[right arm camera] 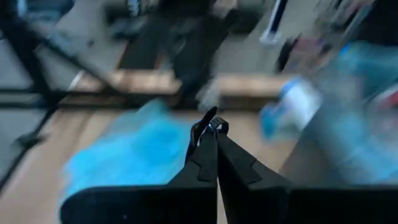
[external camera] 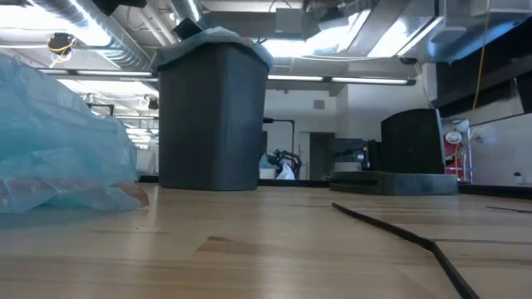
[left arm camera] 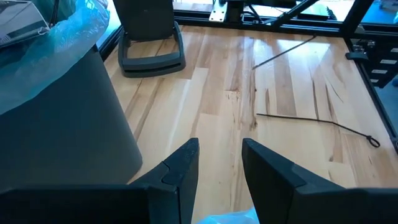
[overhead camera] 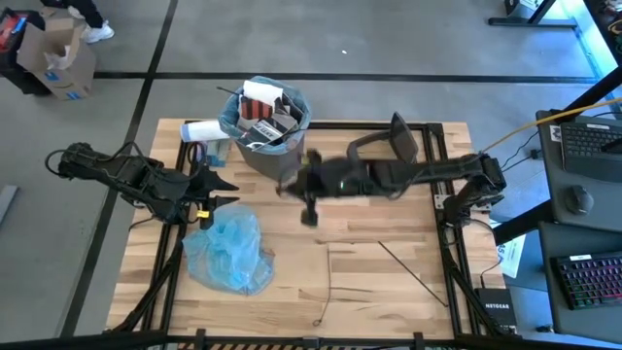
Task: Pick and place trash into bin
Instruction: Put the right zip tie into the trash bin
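Lying nearest, thin dark sticks [overhead camera: 413,275] cross bare boards; blue bag [overhead camera: 228,249] beside. Left gripper [overhead camera: 216,191], fingers parted, holding the blue bag, near left edge. Right gripper [right arm camera: 212,126] closed; its hold cannot be told, mid-table. Bin [overhead camera: 264,122], stuffed with trash [overhead camera: 264,109], at far edge; lid [overhead camera: 400,138] beside.

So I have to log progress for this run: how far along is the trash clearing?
Mostly done, it seems. The bin is packed with trash to the rim. The right gripper is shut on a small dark piece, though what it is isn't clear. The left gripper is holding the blue bag, near the bin. Left on the table: a light blue bag, thin dark sticks, and the grey lid.
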Tool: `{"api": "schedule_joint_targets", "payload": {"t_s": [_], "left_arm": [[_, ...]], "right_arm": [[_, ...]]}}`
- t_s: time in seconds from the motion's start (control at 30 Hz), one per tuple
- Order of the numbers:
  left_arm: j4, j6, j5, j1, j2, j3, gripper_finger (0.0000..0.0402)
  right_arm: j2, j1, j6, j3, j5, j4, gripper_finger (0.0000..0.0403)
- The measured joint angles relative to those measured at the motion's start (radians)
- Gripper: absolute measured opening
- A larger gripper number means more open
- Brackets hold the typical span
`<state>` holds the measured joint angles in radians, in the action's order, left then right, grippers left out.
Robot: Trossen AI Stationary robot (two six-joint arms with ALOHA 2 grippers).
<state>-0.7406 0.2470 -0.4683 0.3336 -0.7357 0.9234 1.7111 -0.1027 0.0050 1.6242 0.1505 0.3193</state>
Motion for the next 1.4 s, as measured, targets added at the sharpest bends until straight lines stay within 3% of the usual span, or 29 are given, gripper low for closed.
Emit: {"api": "schedule_joint_targets", "payload": {"t_s": [0.17, 0.43, 0.53, 0.8, 0.97, 1.27, 1.4], "left_arm": [[0.001, 0.000, 0.000, 0.000, 0.000, 0.000, 0.0117], [0.009, 0.007, -0.010, 0.000, 0.000, 0.000, 0.0117], [0.034, 0.005, -0.010, 0.000, 0.000, 0.000, 0.0117], [0.042, 0.007, -0.011, 0.000, -0.013, 0.000, 0.0117], [0.046, 0.003, -0.012, -0.001, -0.033, 0.000, 0.0117], [0.051, 0.013, -0.012, 0.000, -0.061, 0.000, 0.0117], [0.184, -0.029, -0.011, 0.000, -0.054, 0.002, 0.0117]], "right_arm": [[0.000, 0.125, -0.142, 0.019, -0.003, -0.178, 0.0000], [0.025, 0.305, -0.120, 0.019, -0.004, -0.352, 0.0009], [0.033, 0.350, -0.066, 0.019, -0.019, -0.339, 0.0048], [0.025, 0.353, -0.036, 0.018, -0.031, -0.274, 0.0217], [0.018, 0.352, -0.002, 0.018, 0.000, -0.206, 0.0274], [0.019, 0.352, 0.006, 0.018, -0.042, -0.086, 0.0276], [0.019, 0.351, -0.060, 0.018, -0.082, -0.090, 0.0271]]}}
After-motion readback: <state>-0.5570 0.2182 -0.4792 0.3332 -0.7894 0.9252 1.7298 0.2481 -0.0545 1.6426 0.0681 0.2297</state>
